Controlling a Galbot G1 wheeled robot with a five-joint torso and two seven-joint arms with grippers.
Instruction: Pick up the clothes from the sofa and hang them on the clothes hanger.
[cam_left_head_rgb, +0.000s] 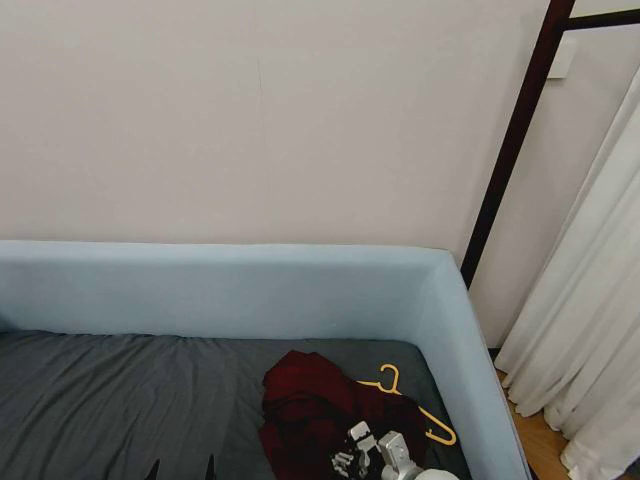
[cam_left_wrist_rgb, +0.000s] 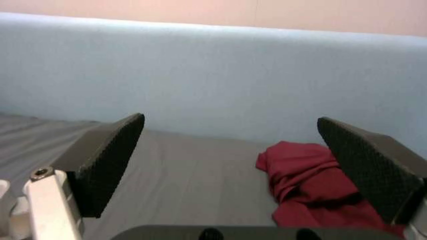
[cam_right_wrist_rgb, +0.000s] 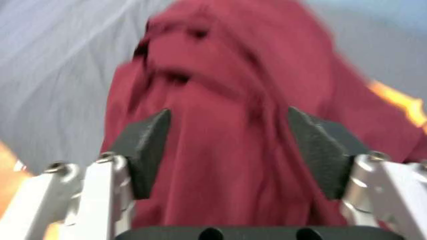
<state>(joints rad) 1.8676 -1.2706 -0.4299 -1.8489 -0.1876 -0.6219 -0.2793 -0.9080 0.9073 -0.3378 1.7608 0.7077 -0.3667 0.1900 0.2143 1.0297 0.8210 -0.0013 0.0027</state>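
Closely over red garment (cam_right_wrist_rgb: 227, 115), right jaws wide, left jaws wide farther off, yellow hanger (cam_left_head_rgb: 440, 433) alongside in head view

Clothes (cam_left_head_rgb: 305, 405) lie on the sofa (cam_left_head_rgb: 220, 290) seat, toward its right end near the armrest. Hanger (cam_left_head_rgb: 436, 430) lies on the seat at their right edge. My right tool (cam_left_head_rgb: 352, 448) is over the clothes' near side. My left tool (cam_left_head_rgb: 182, 468) is further left, over bare seat. Wall (cam_left_head_rgb: 250, 120) behind the sofa back. Rack pole (cam_left_head_rgb: 510, 150) and curtain (cam_left_head_rgb: 590, 330) stand right of the sofa.
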